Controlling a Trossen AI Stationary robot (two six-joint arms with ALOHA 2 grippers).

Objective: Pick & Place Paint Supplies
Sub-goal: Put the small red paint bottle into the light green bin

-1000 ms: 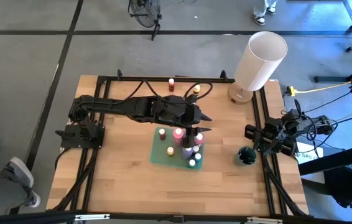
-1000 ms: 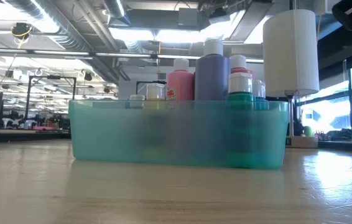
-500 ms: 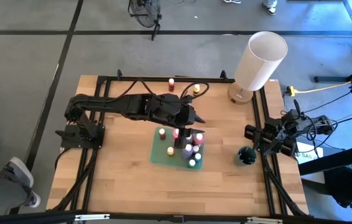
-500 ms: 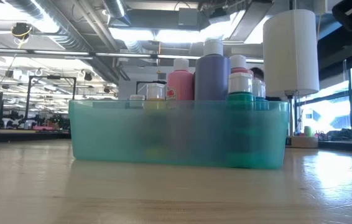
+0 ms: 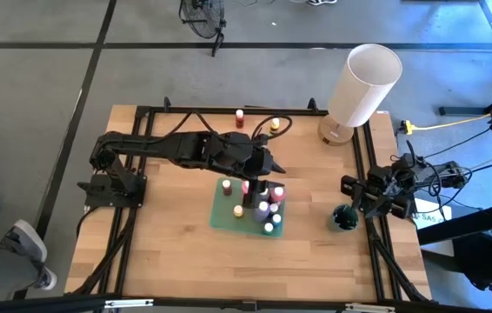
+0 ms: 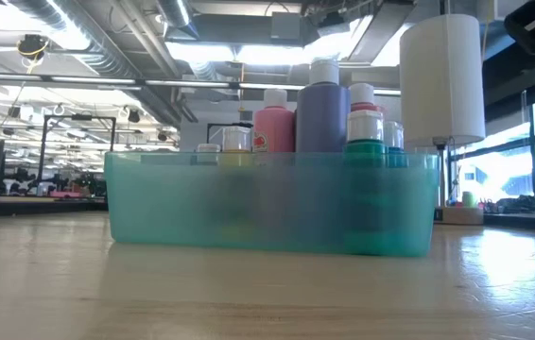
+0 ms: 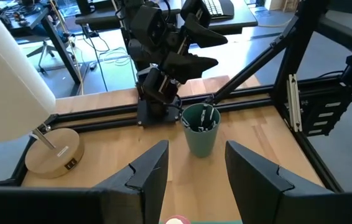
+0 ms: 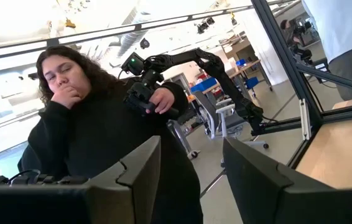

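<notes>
A teal tray [image 5: 222, 211] near the table's middle holds several small paint bottles upright; the low view shows a pink bottle [image 6: 274, 128], a purple one [image 6: 322, 115] and a green one [image 6: 366, 144] above the tray wall [image 6: 267, 203]. A red bottle [image 5: 239, 117] and a yellow bottle [image 5: 274, 124] stand near the far edge. A green cup [image 5: 343, 217] holding dark brushes [image 7: 204, 118] stands right of the tray. My left gripper [image 5: 264, 180] is open above the tray's far side, with a pink cap [image 7: 176, 219] below its fingers [image 7: 196, 149]. My right gripper [image 5: 376, 193] waits open at the right edge.
A large white cylinder [image 5: 363, 83] on a round wooden base [image 7: 55, 152] stands at the far right corner. Black frame rails [image 5: 361, 165] run along the table's edges. Bare wood lies near and left of the tray. A person in black [image 8: 101, 130] sits beyond the table.
My left gripper has moved slightly left over the tray, then kept still. The bottles in the tray stand as before.
</notes>
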